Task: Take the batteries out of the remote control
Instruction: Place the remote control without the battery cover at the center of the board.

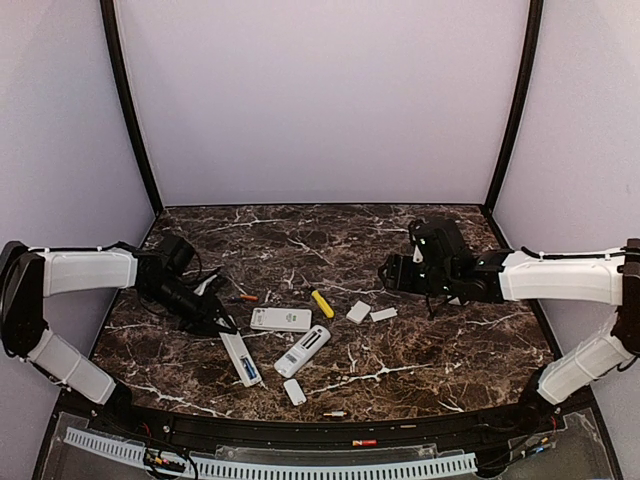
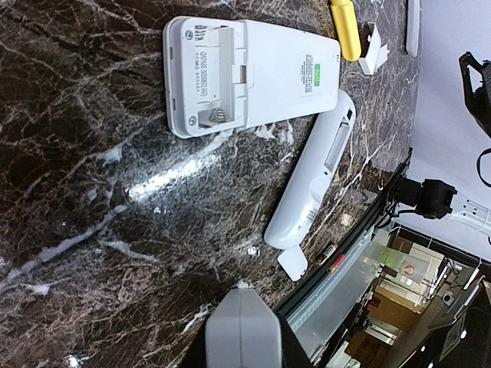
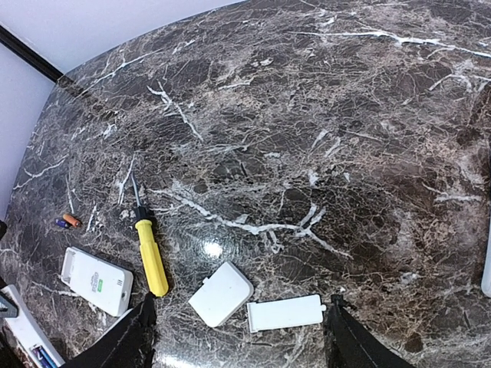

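Three white remotes lie at the front middle of the table. The long remote (image 1: 240, 357) has blue batteries (image 1: 247, 370) in its open bay. The wide remote (image 2: 253, 73) lies face down with an empty bay. The slim remote (image 2: 314, 180) lies next to it, its bay open too. An orange battery and a blue one (image 3: 67, 221) lie loose on the table. Another battery (image 2: 328, 253) rests by the front edge. My left gripper (image 1: 222, 325) is closed on the long remote's far end. My right gripper (image 3: 239, 345) hangs open above two white covers.
A yellow-handled screwdriver (image 3: 151, 257) lies left of the square cover (image 3: 221, 294) and the long cover (image 3: 285, 313). A third small cover (image 2: 291, 263) sits at the slim remote's near end. A red cell (image 2: 337, 264) lies on the rail past the table edge.
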`<state>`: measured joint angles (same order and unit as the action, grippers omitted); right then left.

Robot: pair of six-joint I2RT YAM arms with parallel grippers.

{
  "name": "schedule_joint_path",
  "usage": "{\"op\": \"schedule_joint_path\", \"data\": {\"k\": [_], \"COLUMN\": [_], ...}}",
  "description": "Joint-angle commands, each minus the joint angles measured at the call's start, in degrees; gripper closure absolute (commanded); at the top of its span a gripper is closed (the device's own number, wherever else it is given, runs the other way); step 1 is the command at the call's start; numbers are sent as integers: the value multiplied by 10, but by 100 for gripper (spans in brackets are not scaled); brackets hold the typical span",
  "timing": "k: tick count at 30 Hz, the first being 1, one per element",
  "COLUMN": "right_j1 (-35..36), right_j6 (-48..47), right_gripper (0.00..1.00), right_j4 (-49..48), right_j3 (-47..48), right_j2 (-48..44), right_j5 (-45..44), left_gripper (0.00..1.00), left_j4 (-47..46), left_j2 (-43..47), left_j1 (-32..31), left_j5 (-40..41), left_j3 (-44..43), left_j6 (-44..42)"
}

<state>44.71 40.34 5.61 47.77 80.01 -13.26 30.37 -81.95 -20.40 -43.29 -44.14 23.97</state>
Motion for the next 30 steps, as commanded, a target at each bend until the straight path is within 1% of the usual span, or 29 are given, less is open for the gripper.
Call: {"op": "schedule_joint_path", "data": {"k": [1,4,6,7,8,11,13,14,15,19,20,25,27,30], "right_j1": [-2,-2,-2,-1,-2,-2,-2,-2,-1,-1,-2,-1,-1,-1], "right_j6": [-9,-5,-5,-6,-7,-11,-17,-20,-22,-30,-32,-49,-63,-89], "right_gripper": [28,27,27,26,25,21,20,20,20,20,20,17,16,13], "right_j4": [-17,-17,-15,-16,-18,-33,-40,-40,-38,-33,-34,-49,-52,-54], "right_j3": [5,5,5,1,-7,-31,-41,-42,-42,-40,-40,-44,-44,-42], "right_j2": [-19,-32,-47,-59,-70,-105,-120,-123,-126,-128,-129,-145,-154,-170], "right_j5": [4,13,17,15,14,6,7,9,11,18,21,43,57,79], "left_gripper": [85,80,74,73,69,65,60,55,54,41,36,18,12,8], "left_j4": [1,-24,-46,-50,-55,-57,-58,-61,-63,-75,-76,-62,-40,-9], "left_j2": [-15,-20,-25,-25,-26,-24,-17,-12,-8,20,33,85,115,136], "left_j1": [3,3,4,4,5,5,5,5,4,5,5,5,6,18], "left_j5": [19,32,46,57,65,112,138,153,159,188,199,245,263,281], "left_j3": [-10,1,8,8,8,8,11,15,18,40,46,48,35,9], "left_j6": [-1,12,25,28,32,37,41,45,48,70,77,89,86,71]}}
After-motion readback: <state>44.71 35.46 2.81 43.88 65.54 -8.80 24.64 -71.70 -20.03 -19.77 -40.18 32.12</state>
